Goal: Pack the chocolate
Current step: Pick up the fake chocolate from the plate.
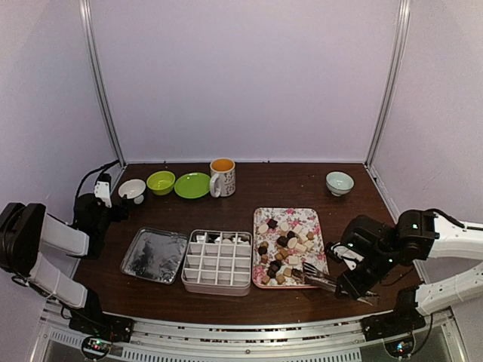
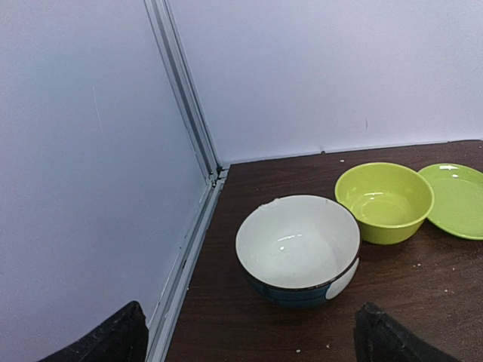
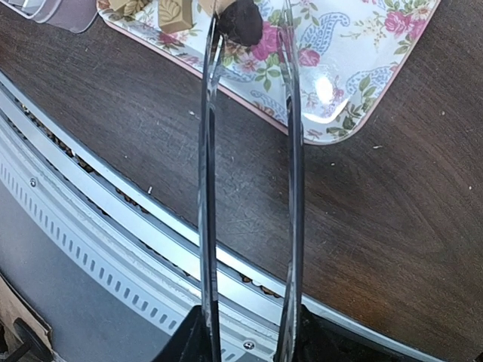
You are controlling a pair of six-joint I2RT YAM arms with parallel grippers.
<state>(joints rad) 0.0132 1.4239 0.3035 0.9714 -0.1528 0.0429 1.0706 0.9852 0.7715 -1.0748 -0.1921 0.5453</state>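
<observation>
Brown, tan and cream chocolate (image 1: 283,245) pieces lie scattered on a pink floral tray (image 1: 313,215). A few more sit in the back row of the divided box (image 1: 219,262) to its left. My right gripper (image 1: 355,286) (image 3: 245,332) is shut on thin metal tongs (image 1: 321,280) (image 3: 290,151), whose tips reach over the tray's near right corner. In the right wrist view a dark chocolate (image 3: 241,23) lies between the tong tips, against the left blade. My left gripper (image 1: 119,205) (image 2: 253,339) stands open at the far left, facing a white bowl (image 2: 298,241) and holding nothing.
A foil-lined metal tray (image 1: 155,255) lies left of the box. Along the back stand a green bowl (image 2: 385,200), a green plate (image 2: 456,200), a mug (image 1: 223,177) and a pale bowl (image 1: 339,182). The table's metal front rail (image 3: 113,204) runs under the tongs.
</observation>
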